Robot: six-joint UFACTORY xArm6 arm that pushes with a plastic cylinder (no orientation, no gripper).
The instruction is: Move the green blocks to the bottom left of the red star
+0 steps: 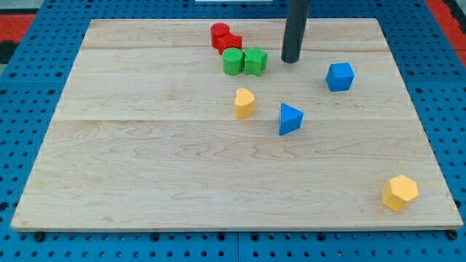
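Two green blocks sit side by side near the view's top centre: a green cylinder (232, 61) on the left and a green star-like block (255, 60) on the right, touching. Just above and left of them are two red blocks pressed together: a red cylinder (220, 33) and a second red block (233, 42), whose shape I cannot make out. My tip (291, 60) rests on the board a little to the right of the green star-like block, apart from it.
A yellow heart-like block (245, 103) lies below the green blocks. A blue triangular block (290, 118) is right of it. A blue cube (339, 76) sits at the right. A yellow hexagonal block (400, 193) is at the bottom right. The wooden board (145, 167) has blue pegboard around it.
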